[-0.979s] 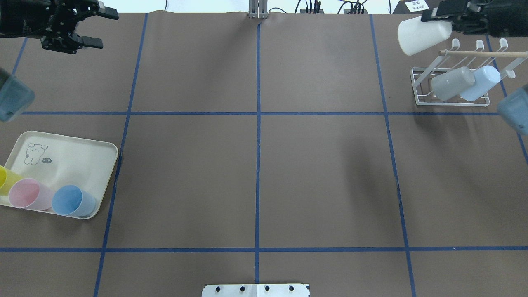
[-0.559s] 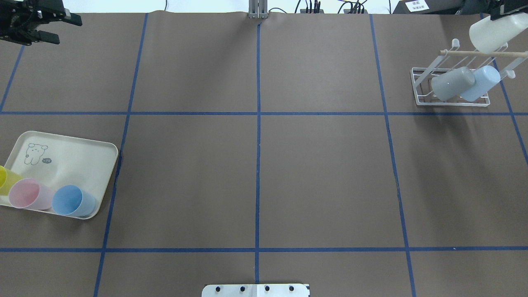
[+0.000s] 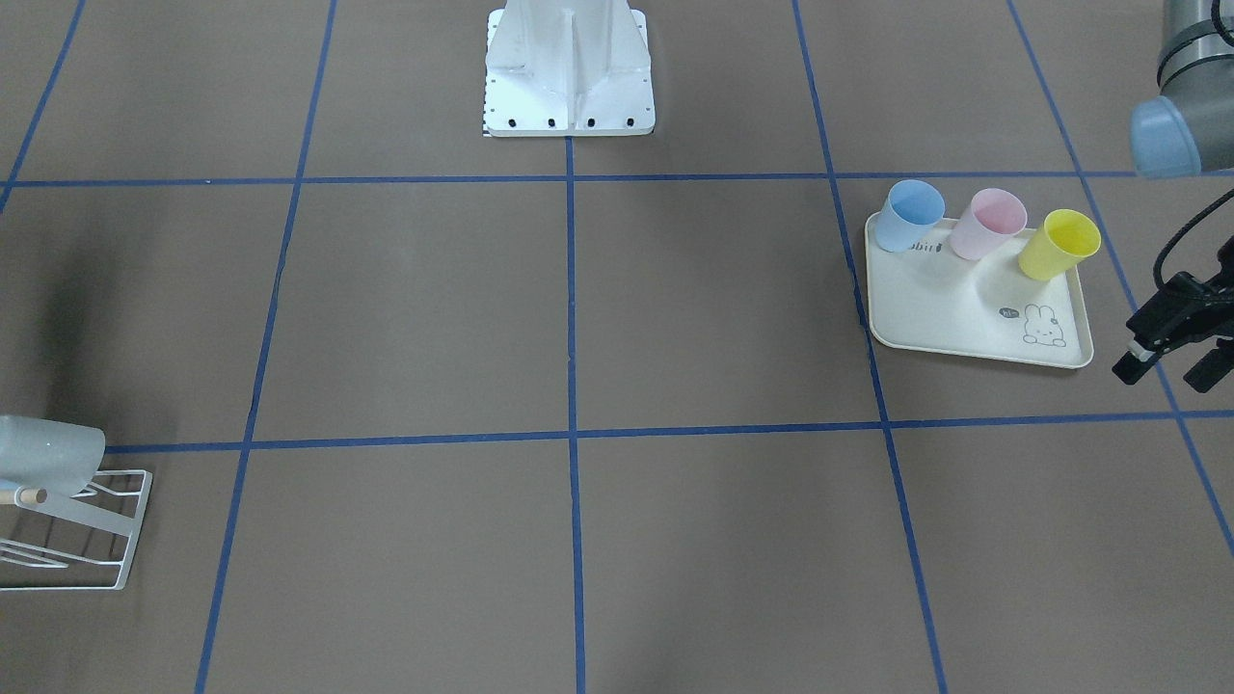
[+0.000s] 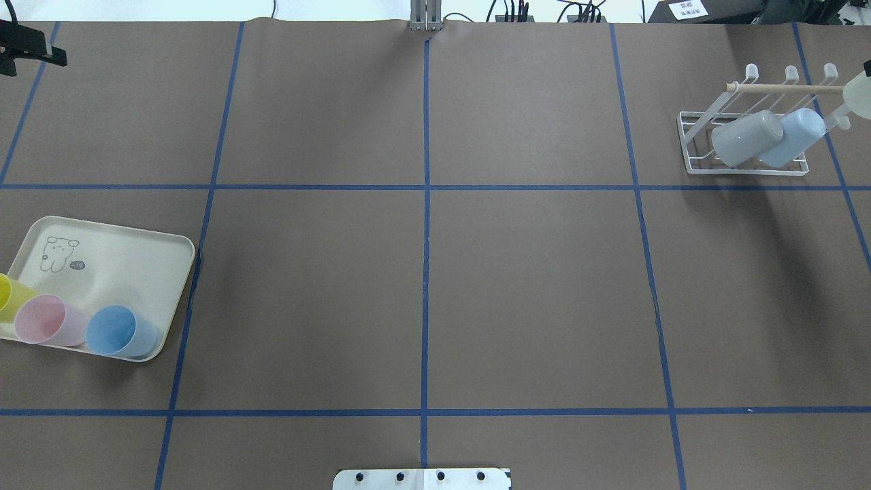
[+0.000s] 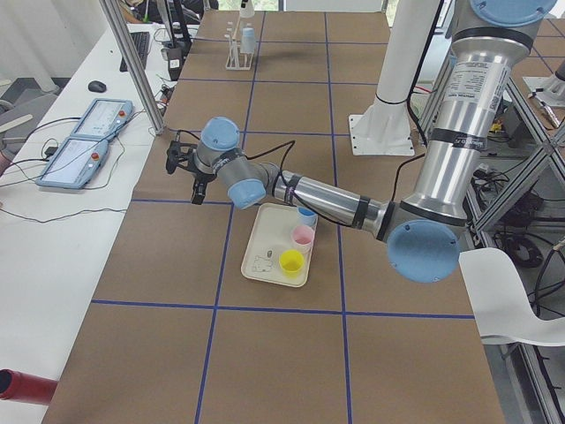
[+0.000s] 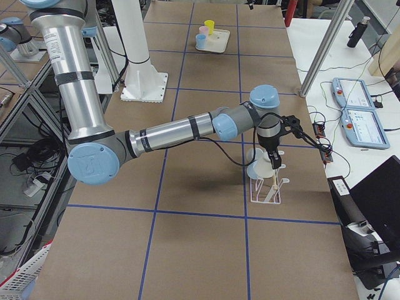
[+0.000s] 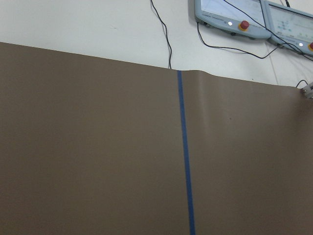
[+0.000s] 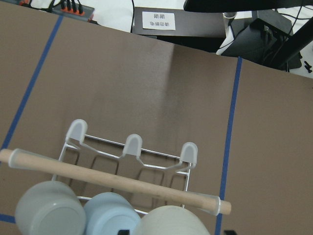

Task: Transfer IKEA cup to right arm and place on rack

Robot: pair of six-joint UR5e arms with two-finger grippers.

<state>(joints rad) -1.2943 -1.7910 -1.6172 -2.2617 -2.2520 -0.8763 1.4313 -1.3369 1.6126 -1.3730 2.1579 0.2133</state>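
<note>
Right gripper [image 8: 174, 231]: apparently clamped on smooth off-white tapered IKEA cup [image 8: 168, 220] | thin white wire rack [image 8: 132, 159], wooden dowel [image 8: 112, 180], just below it | left gripper [image 3: 1168, 366]: spread wide.

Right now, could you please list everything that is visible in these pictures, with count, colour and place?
rack: 1, white wire with a wooden bar, far right corner.
grey cup, light blue cup: 1 each, bottoms up on the rack's rods.
white cup: 1, at the rack's third rod.
tray: 1, cream, left side near the robot.
blue cup, pink cup, yellow cup: 1 each, upright in a row on the tray.
base plate: 1, white, middle of the robot's edge.
left end effector: open, empty, far left edge.
right end effector: over the rack, apparently holding the white cup.
</note>
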